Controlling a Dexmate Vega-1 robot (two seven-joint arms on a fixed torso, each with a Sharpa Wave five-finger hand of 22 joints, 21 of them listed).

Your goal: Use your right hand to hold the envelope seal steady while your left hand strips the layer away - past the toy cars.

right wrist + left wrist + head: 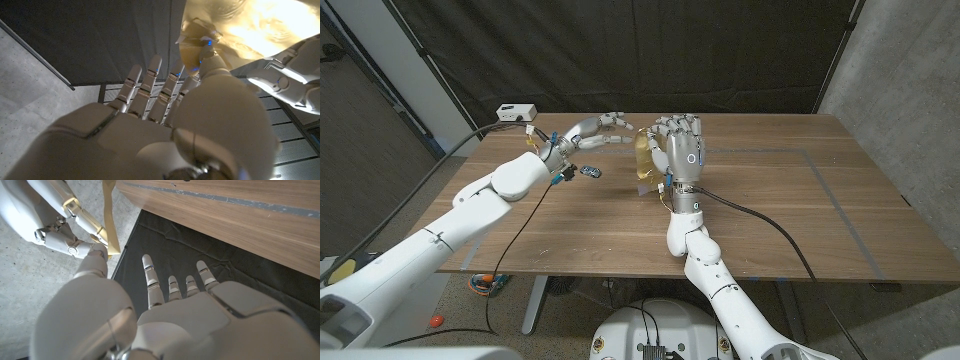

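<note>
Shiny gold envelope [643,160] held upright off wooden table [770,210], pinched by right hand [682,150] for steadiness; left hand [597,130] reaching for its edge to strip, beyond small blue toy car [590,171].

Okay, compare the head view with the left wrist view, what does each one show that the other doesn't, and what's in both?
Head view alone: the toy car on the wooden table, a white box at the table's far left corner, and both arms reaching in. Left wrist view alone: the palm of the left hand up close. Both: the yellowish envelope held up by the right hand.
</note>
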